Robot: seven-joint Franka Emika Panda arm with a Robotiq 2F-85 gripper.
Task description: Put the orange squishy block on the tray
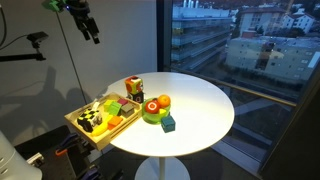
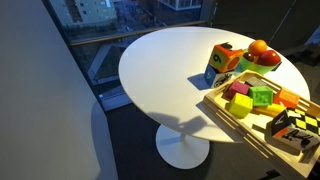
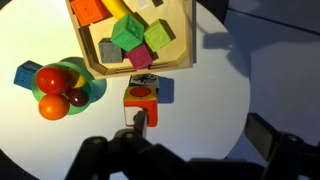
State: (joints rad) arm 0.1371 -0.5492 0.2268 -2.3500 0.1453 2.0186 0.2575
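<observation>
The orange squishy block [image 1: 134, 87] stands on another cube on the round white table [image 1: 200, 110], just beside the tray and outside it. It also shows in an exterior view [image 2: 222, 63] and in the wrist view [image 3: 141, 97]. The light-wood tray [image 1: 80, 125] holds several coloured blocks; its rim shows in an exterior view [image 2: 215, 100] and in the wrist view [image 3: 135, 70]. My gripper [image 1: 88, 25] hangs high above the table, open and empty. In the wrist view the gripper [image 3: 205, 130] has one finger lined up over the block's lower edge and the other far to the right.
A small green bowl [image 3: 88, 93] with round orange-red toys [image 3: 55, 80] sits next to the block, and a teal cube [image 3: 27, 74] lies beside the bowl. The table edge and a window with a drop outside [image 1: 250, 50] lie beyond.
</observation>
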